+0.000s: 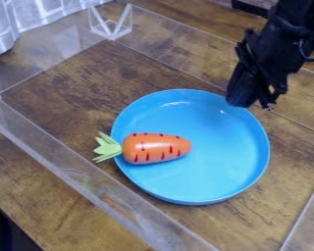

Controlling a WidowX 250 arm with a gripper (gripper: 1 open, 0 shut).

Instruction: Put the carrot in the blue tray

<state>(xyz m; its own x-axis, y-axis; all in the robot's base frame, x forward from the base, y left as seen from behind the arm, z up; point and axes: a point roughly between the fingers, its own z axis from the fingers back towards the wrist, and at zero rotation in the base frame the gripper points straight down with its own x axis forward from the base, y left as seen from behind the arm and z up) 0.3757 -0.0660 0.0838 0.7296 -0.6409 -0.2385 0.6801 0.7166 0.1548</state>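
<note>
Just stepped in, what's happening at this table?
The carrot is in the blue tray, lying near the rim with its leafy top poking out past the edge. The gripper is shut beside the tray's opposite side and isn't holding the carrot, so the placing looks done.

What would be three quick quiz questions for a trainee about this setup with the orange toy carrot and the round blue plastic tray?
1. True or false: the plump orange toy carrot with dark stripes lies wholly outside the round bright blue plastic tray.
2. Fill in the blank: the carrot's pale green leafy top pokes out over the tray's ____.
3. Which is nearer the black robot gripper: A, the carrot's leafy top, or B, the tray's far rim?

Key: 1 false; 2 rim; 3 B.
</note>
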